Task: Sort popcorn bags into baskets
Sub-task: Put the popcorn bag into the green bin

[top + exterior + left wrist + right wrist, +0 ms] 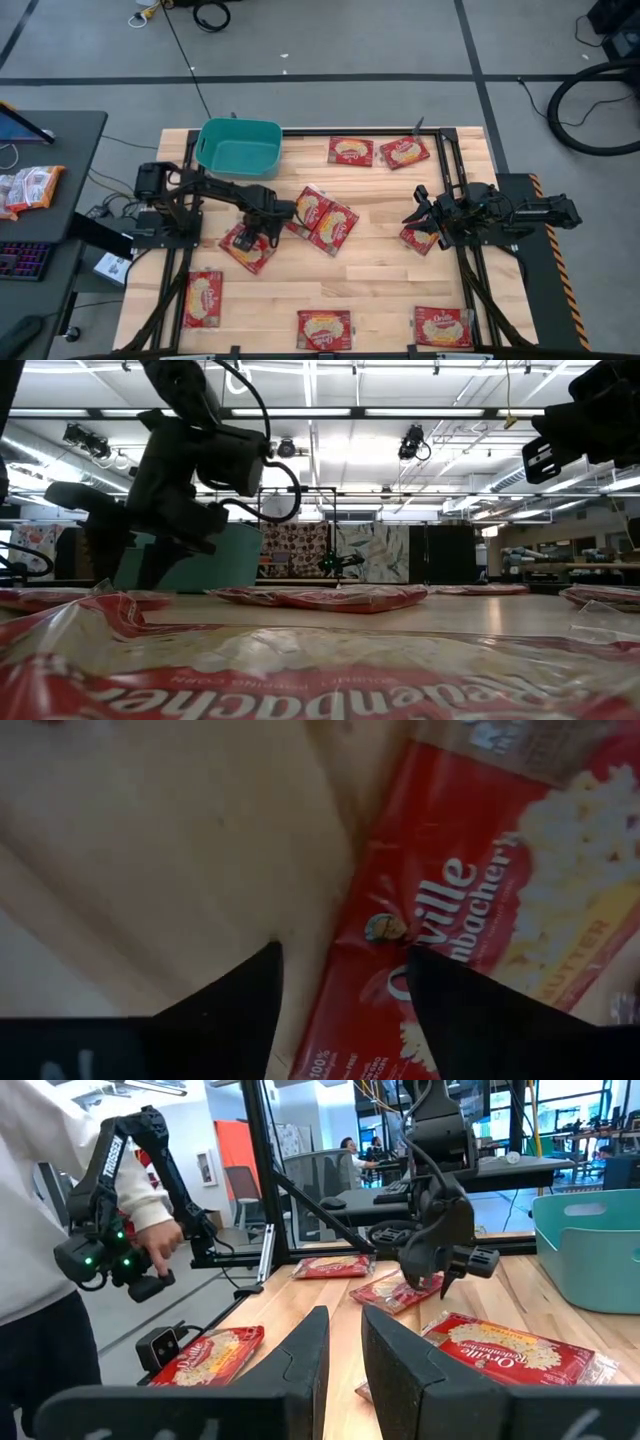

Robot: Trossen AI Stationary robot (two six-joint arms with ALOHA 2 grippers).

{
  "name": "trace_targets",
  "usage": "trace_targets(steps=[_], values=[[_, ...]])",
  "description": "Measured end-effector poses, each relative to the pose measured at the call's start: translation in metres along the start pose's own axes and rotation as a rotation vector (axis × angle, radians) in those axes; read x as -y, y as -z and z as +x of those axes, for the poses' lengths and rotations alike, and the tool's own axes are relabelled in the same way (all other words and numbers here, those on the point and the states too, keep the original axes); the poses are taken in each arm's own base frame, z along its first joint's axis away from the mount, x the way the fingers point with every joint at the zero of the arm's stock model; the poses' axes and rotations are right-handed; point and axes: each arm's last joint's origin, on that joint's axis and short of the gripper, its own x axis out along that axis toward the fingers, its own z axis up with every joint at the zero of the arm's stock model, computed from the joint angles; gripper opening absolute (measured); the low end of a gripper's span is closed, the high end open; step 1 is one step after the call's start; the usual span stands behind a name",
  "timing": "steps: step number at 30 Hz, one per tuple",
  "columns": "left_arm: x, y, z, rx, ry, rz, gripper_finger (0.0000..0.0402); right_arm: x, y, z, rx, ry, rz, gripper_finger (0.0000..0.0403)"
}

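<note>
Several red popcorn bags lie flat on the wooden table; two overlap at the centre [322, 217]. The teal basket [238, 147] stands at the far left. My left gripper [266, 228] points down over the right-hand edge of one bag [245, 248] near the table's left middle. In the left wrist view it is open [345, 1000], one finger over the bare wood and the other over the bag [470, 870]. My right gripper [416, 204] hangs level at the table's right side, open by a narrow gap [345, 1345], with nothing in it. My left gripper straddles the bag's long edge [372, 925] from above, pointing down. One fingertip [445, 985] lies over the printed face, the other [250, 985] over the wood. Whether either fingertip touches the bag, I cannot tell. The bag lies flat on the table.
More bags lie along the far edge [351, 151], the near edge [325, 328] and under the right arm [418, 238]. White-and-orange packets [30, 188] sit on a side desk to the left. A person [40, 1230] stands beyond the table holding a dark jointed arm with green lights.
</note>
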Motion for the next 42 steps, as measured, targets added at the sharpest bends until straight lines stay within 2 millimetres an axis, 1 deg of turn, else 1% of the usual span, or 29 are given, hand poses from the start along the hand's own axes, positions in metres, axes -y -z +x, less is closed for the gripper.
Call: trace_targets(steps=[3,5,8,9,11,13,16,19,23,26,28,30,32,35,38,40,42], values=[[0.003,0.000,0.000,-0.015,0.025,0.051,0.0177,0.000,0.000,0.000,0.000,0.000,0.000,0.0069],[0.004,-0.001,-0.004,-0.038,0.029,0.047,0.0160,0.000,0.000,0.000,0.000,0.000,0.000,0.0069],[0.005,0.003,-0.012,-0.112,0.062,0.011,0.0148,0.000,0.000,0.000,0.000,0.000,0.000,0.0069],[0.004,0.002,-0.016,-0.107,0.074,0.005,0.0148,0.000,0.000,0.000,0.000,0.000,0.000,0.0069],[0.002,0.001,-0.020,-0.086,0.085,-0.005,0.0150,0.000,0.000,0.000,0.000,0.000,0.000,0.0069],[0.004,0.006,-0.016,-0.108,0.123,-0.017,0.0158,0.000,0.000,0.000,0.000,0.000,0.000,0.0069],[0.004,0.006,-0.008,-0.081,0.119,-0.013,0.0175,0.000,0.000,0.000,0.000,0.000,0.000,0.0069],[0.006,0.014,0.001,-0.118,0.129,-0.019,0.0192,0.000,0.000,0.000,0.000,0.000,0.000,0.0069],[0.009,0.021,0.008,-0.130,0.155,-0.047,0.0213,0.000,0.000,0.000,0.001,0.000,0.000,0.0069],[0.011,0.022,0.011,-0.120,0.190,-0.077,0.0220,0.000,0.000,0.000,0.000,0.000,0.000,0.0069],[0.012,0.021,0.013,-0.112,0.175,-0.083,0.0217,0.000,0.000,0.000,0.000,0.000,0.000,0.0069],[0.012,0.020,0.013,-0.108,0.165,-0.078,0.0203,0.000,0.000,0.000,0.001,0.000,0.000,0.0069],[0.012,0.020,0.014,-0.101,0.159,-0.071,0.0177,0.000,0.000,0.000,0.000,0.000,0.000,0.0069],[0.011,0.019,0.015,-0.095,0.152,-0.043,0.0122,0.000,0.000,0.000,0.000,0.000,0.000,0.0069],[0.011,0.019,0.015,-0.093,0.147,0.002,0.0057,0.000,0.000,0.000,0.000,0.000,0.000,0.0069],[0.012,0.019,0.015,-0.099,0.159,0.001,0.0021,0.000,0.000,0.000,0.000,0.000,0.000,0.0069],[0.013,0.020,0.015,-0.115,0.164,-0.025,0.0014,0.000,0.000,0.000,0.000,0.000,0.000,0.0069]])
